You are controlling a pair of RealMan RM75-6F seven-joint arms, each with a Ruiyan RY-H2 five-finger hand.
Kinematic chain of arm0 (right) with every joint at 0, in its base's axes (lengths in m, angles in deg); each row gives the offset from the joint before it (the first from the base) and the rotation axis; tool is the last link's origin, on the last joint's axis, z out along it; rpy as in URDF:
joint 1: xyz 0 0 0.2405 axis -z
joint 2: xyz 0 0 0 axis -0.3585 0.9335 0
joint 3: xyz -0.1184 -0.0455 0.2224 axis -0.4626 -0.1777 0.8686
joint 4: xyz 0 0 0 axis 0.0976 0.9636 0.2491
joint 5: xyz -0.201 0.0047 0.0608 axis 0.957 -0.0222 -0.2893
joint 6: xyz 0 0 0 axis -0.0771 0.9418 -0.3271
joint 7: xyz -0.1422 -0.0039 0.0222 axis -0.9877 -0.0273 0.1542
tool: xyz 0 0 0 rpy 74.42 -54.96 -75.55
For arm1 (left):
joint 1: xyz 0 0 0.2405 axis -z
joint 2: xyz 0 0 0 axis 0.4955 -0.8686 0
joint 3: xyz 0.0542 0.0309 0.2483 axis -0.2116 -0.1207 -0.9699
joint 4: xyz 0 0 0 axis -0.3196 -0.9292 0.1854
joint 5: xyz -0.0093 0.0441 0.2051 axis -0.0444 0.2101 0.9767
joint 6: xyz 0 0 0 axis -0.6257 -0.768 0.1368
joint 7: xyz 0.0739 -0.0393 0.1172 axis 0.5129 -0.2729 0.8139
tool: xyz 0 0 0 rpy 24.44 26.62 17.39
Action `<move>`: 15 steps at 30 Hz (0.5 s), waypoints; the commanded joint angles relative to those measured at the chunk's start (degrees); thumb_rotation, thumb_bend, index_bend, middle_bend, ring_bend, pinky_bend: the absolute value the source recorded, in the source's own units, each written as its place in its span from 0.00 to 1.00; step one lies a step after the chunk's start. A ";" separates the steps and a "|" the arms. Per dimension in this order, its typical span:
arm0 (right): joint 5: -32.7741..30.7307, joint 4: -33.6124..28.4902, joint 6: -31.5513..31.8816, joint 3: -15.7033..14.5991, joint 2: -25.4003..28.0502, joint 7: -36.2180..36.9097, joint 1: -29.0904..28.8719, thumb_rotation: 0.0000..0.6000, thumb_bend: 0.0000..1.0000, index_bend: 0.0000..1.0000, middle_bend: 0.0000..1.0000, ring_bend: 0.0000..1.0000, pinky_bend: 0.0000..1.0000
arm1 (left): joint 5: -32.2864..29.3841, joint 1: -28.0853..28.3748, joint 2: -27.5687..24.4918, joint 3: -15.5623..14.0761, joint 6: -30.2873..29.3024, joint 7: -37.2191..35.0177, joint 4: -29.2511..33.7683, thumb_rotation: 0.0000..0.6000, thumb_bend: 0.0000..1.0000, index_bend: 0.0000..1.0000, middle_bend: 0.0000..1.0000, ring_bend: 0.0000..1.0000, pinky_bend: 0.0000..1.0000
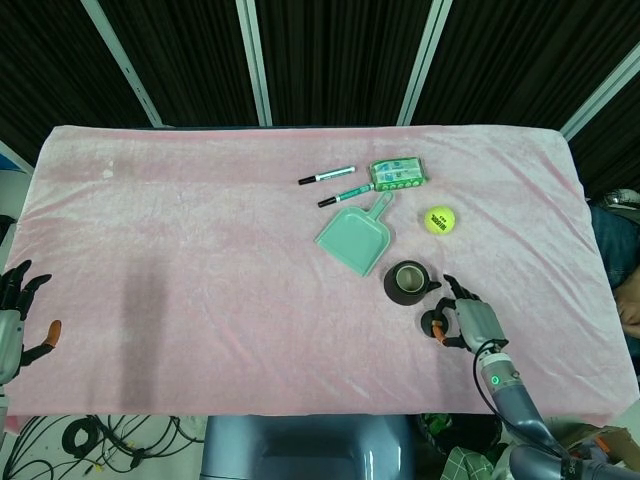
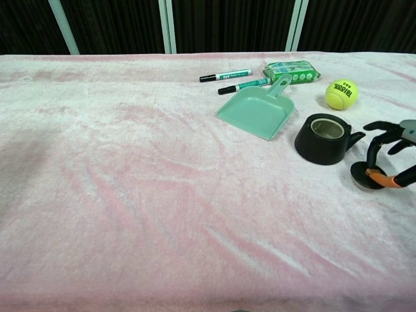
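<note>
A black pot (image 1: 407, 281) (image 2: 323, 138) stands open-topped on the pink cloth (image 1: 200, 250), right of centre. Just in front of it, to its right, my right hand (image 1: 470, 322) (image 2: 393, 153) pinches the pot's round black lid (image 1: 431, 323) (image 2: 361, 173) between an orange-tipped thumb and a finger. The lid sits low, at or just above the cloth; the other fingers are spread. My left hand (image 1: 12, 325) hangs at the table's left edge with its fingers apart, holding nothing.
Behind the pot lie a green dustpan (image 1: 355, 236) (image 2: 258, 112), a yellow tennis ball (image 1: 439, 219) (image 2: 342, 94), two markers (image 1: 326, 176) (image 1: 345, 194) and a green wipes pack (image 1: 398, 173). The table's front edge runs well in front of the right hand.
</note>
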 commanded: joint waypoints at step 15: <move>-6.31 -13.09 -0.66 7.87 16.00 -2.43 -3.13 1.00 0.36 0.60 0.03 0.14 0.18 | -0.71 0.27 0.28 0.29 0.41 0.42 0.15 1.00 0.39 0.16 0.00 0.00 0.00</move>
